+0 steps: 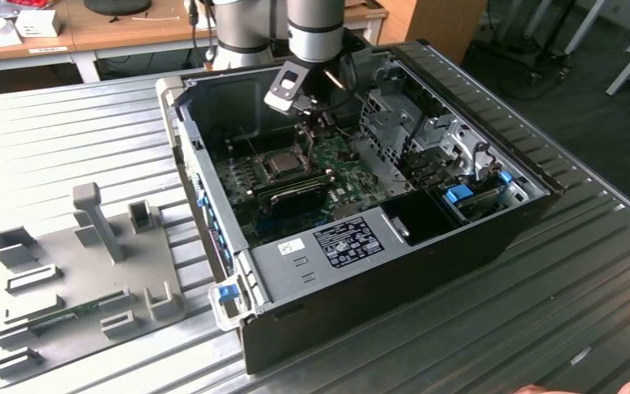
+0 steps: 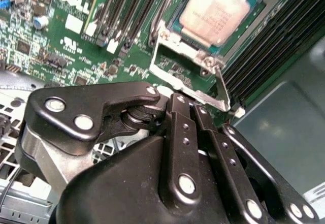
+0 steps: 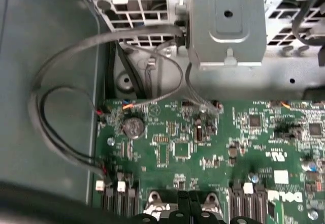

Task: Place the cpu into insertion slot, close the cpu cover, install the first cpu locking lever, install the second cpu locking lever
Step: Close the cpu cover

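I saw the gripper (image 2: 189,102) jaws pressed together, tips just beside the tilted-up cpu cover (image 2: 175,82), cpu (image 2: 221,10) lay flat beyond it

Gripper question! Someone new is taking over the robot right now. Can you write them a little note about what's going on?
Gripper: fingers together, tips at the edge of the cover.
Cpu: sitting in the slot on the green board.
Cover: open, tilted up beside the cpu, not over it.
Done: cpu placed.
Left: close the cover, then both lock steps.
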